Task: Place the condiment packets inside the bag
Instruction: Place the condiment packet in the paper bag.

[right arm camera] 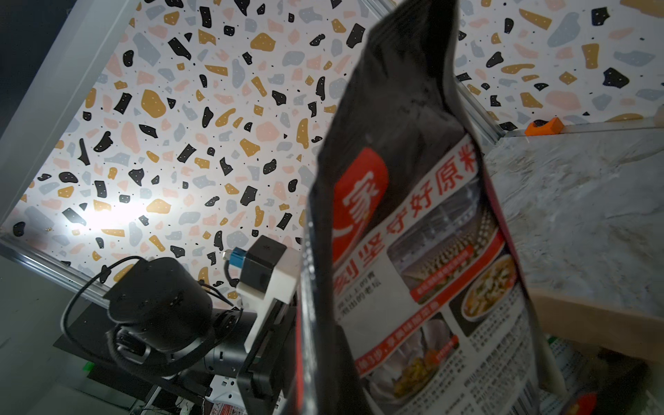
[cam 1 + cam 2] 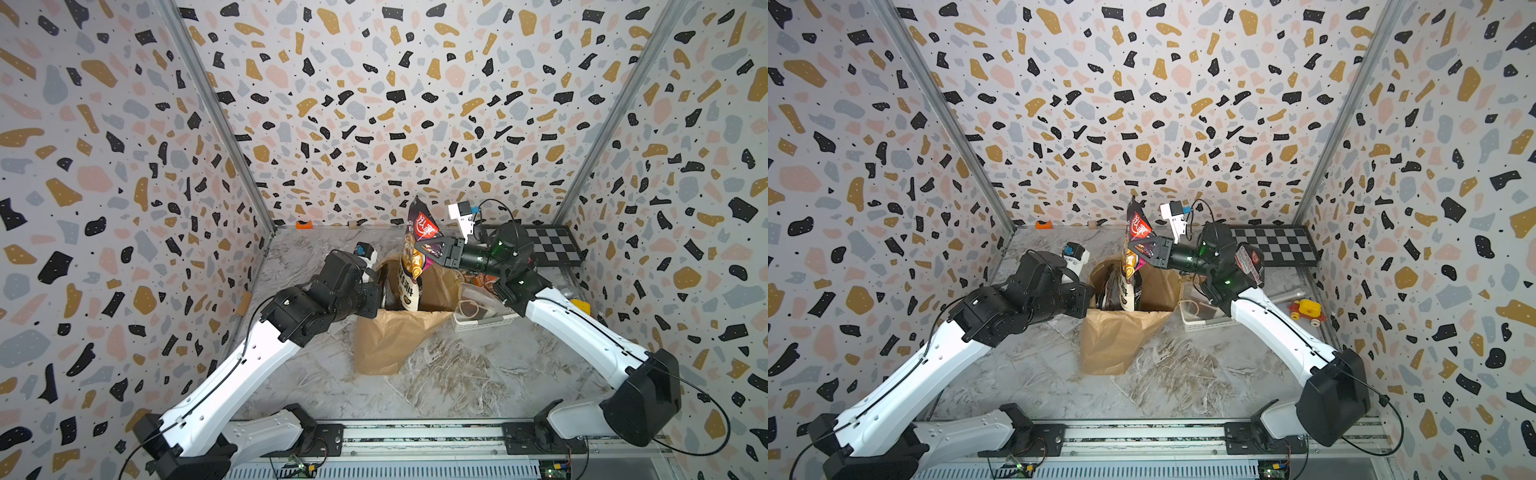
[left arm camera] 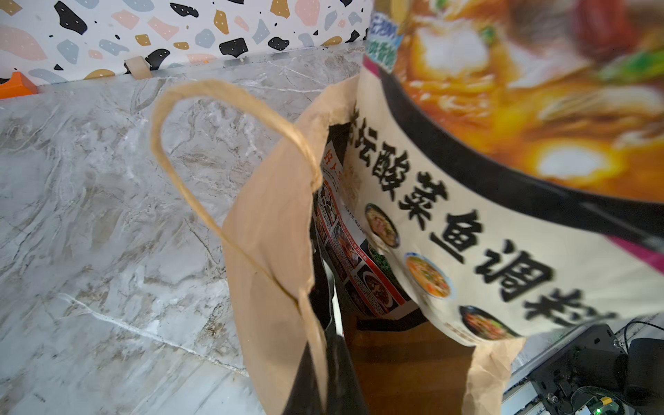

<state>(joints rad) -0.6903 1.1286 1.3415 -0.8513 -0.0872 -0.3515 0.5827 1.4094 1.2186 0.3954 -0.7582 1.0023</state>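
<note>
Condiment pouch, glossy, limp and probably slippery, hung half inside the brown paper bag, pinched above its middle by the right gripper; the left gripper, pressed together, sat at the bag's rim.

packet upright in bag mouth, basket right of bag, checkerboard behind basket

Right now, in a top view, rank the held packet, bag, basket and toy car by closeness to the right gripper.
1. Held packet, in the right gripper.
2. Paper bag, just below.
3. White basket, right of the bag.
4. Yellow toy car, far right.
</note>
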